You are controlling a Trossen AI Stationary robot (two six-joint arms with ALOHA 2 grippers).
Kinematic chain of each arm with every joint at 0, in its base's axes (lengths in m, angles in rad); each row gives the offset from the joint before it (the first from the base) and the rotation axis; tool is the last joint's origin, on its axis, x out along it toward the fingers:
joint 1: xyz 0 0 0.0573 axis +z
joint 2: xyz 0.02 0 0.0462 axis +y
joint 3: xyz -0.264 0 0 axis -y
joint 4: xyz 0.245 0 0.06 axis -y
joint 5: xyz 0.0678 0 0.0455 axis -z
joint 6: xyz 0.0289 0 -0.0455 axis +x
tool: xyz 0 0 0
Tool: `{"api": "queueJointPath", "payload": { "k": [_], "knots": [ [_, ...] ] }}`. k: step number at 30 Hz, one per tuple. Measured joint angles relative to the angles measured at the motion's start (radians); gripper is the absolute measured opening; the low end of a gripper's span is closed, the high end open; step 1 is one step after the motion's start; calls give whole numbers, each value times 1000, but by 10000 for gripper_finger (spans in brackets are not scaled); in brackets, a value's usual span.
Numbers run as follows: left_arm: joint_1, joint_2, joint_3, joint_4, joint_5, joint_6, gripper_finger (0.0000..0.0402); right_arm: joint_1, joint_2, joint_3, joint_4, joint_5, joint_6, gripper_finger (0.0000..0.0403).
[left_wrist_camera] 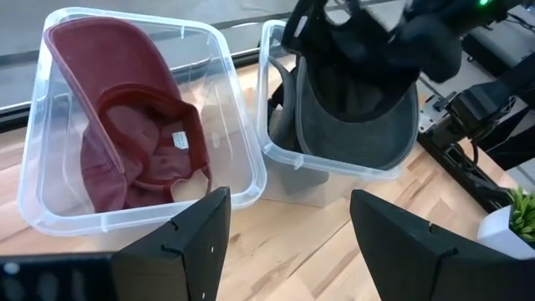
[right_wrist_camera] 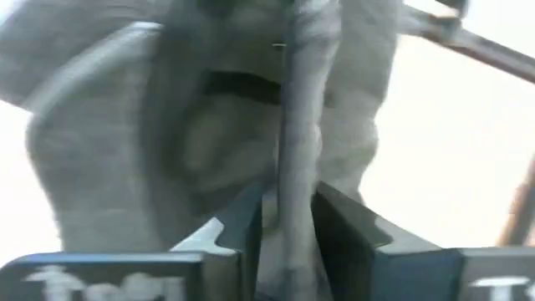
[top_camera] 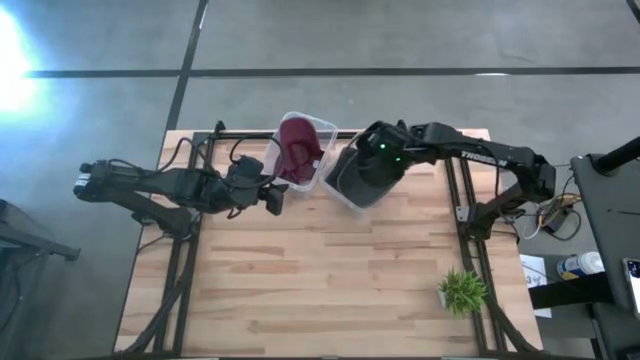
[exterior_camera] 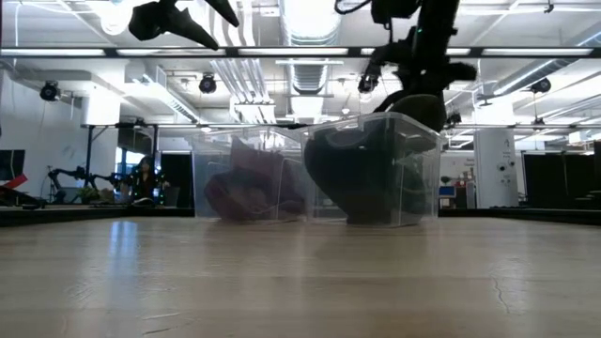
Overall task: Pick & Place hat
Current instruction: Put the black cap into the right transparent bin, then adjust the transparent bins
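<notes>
A dark grey hat (top_camera: pixel 362 178) sits in the right-hand clear bin (top_camera: pixel 338 187) at the table's far middle; it also shows in the low view (exterior_camera: pixel 362 178) and the left wrist view (left_wrist_camera: pixel 359 117). My right gripper (top_camera: pixel 380 155) hovers over that bin, partly open around the hat's fabric. A maroon hat (top_camera: pixel 297 150) lies crumpled in the left-hand clear bin (top_camera: pixel 322 127), opening upward (left_wrist_camera: pixel 134 138). My left gripper (top_camera: pixel 272 197) hangs open just on the near-left side of that bin, touching nothing (left_wrist_camera: pixel 288 234). My right gripper (right_wrist_camera: pixel 288 209) is opening, with a raised ridge of the grey hat's fabric (right_wrist_camera: pixel 297 142) loose between its two fingers (right_wrist_camera: pixel 242 221). It comes from above, pointing down into the bin. The hat's lower part is inside the bin (exterior_camera: pixel 357 211); one layer or several, I cannot tell.
The two bins stand side by side, touching, near the table's far edge. A small potted plant (top_camera: pixel 462 290) is at the near right. Bare wooden tabletop (top_camera: pixel 320 270) stretches across the near half. Black frame rails run along both sides.
</notes>
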Motion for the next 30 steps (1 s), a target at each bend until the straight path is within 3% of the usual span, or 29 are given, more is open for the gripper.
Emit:
{"api": "queueJointPath", "payload": {
  "k": [3,9,12,15,17,21,23,26,30],
  "knots": [
    [0,0,0,16,0,1,240,2,-26,41,-76,75,15,122],
    [0,0,0,35,-4,4,240,1,-92,122,-36,99,-16,150],
    [0,0,-3,30,-6,39,240,10,-123,139,55,88,-106,158],
    [1,10,-3,-16,-14,71,240,17,-136,139,159,-3,-196,161],
    [6,11,-3,-95,-65,60,240,30,-127,138,194,-36,-216,159],
    [33,7,-4,-203,-262,18,240,62,-95,131,198,-38,-231,149],
    [79,20,-11,-140,-250,135,240,79,-75,119,196,-40,-247,144],
    [152,74,-29,2,-56,465,240,109,-50,100,198,-46,-278,138],
    [198,155,-34,65,151,900,240,146,-46,82,189,-52,-330,134]
  ]
}}
